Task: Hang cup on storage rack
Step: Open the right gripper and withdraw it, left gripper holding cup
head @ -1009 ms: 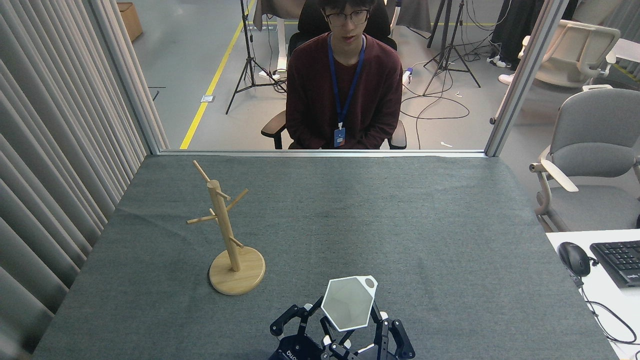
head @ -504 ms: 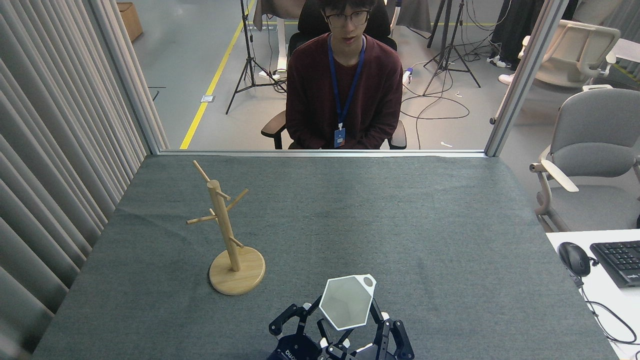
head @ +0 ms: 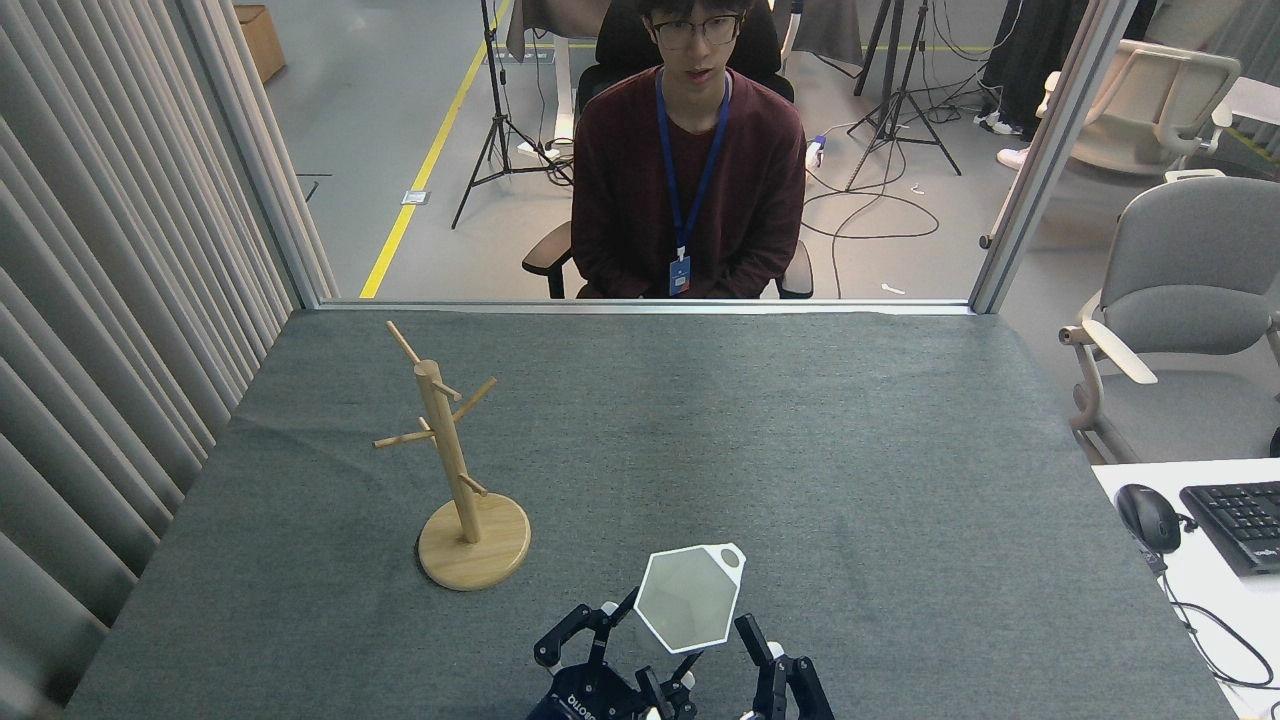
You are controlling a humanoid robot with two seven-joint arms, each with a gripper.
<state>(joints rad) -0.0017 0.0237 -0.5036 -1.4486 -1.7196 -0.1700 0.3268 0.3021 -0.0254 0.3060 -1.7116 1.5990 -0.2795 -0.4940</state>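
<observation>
Head view. The cup (head: pixel 688 597), white and hexagonal, is seen mouth-up. It sits to the right of the storage rack (head: pixel 456 470) and nearer you than the rack's round base, well apart from it, with its holed tab on the rim corner turned away from the rack. Your left gripper (head: pixel 682 640) has its dark fingers (head: pixel 603 625) drawn in round the cup's tapered body. The contact itself is hidden under the rim, but the hold reads as clamped. Your right gripper is opening and letting go of the cup.

Over the last second the cup and the gripper holding it have stayed nearly still. The rack has not moved, and its pegs remain bare. This suggests the carry toward the rack has yet to begin. Hanging remains entirely ahead, and the tab will probably need turning toward a peg.
</observation>
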